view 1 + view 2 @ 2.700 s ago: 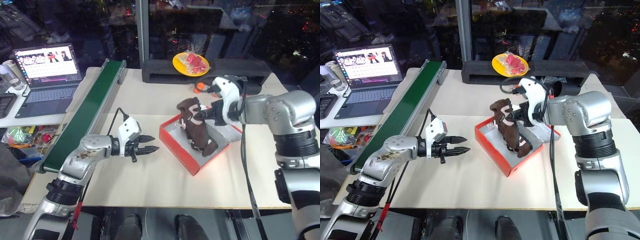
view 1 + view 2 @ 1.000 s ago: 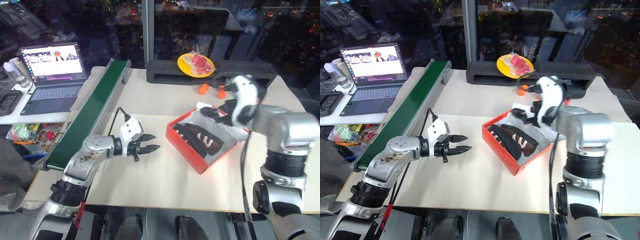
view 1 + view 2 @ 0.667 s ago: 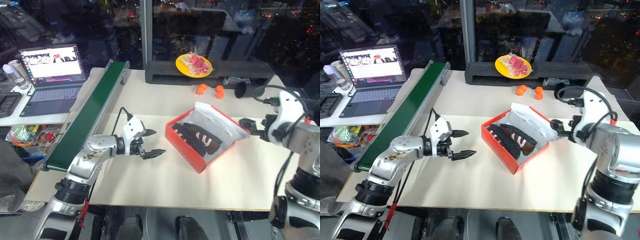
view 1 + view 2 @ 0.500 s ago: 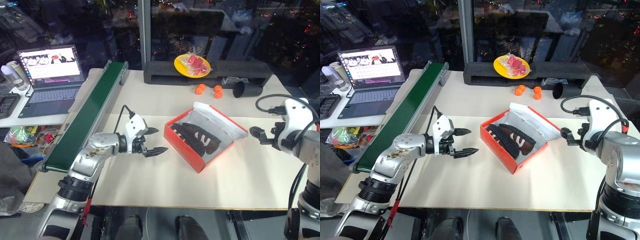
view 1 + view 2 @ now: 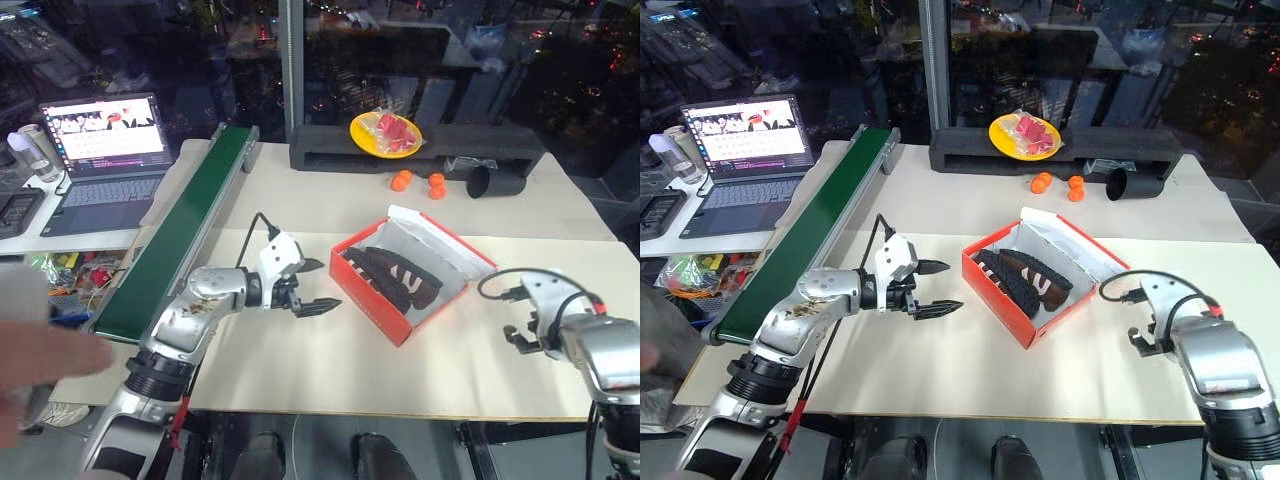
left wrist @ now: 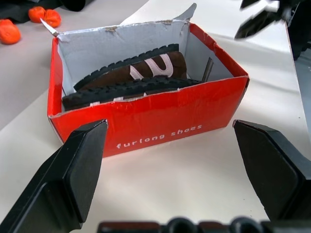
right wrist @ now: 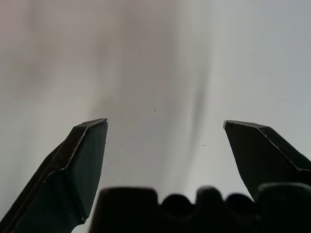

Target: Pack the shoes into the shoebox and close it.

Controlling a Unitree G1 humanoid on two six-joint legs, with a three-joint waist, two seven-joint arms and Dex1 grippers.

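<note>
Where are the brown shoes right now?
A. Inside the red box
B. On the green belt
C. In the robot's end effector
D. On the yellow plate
A: both shoes lie side by side inside the open red box, with both end effectors empty and away from them.

Robotics lab by a dark window wall

A pale work table [image 5: 300, 380] carries a green conveyor belt [image 5: 180, 235] along one side, an open laptop [image 5: 100, 150] sits on a side desk beside it, a black foam block [image 5: 420, 145] holds a yellow plate [image 5: 385, 133] of props, and dark glass reflecting lights rises behind.
</note>
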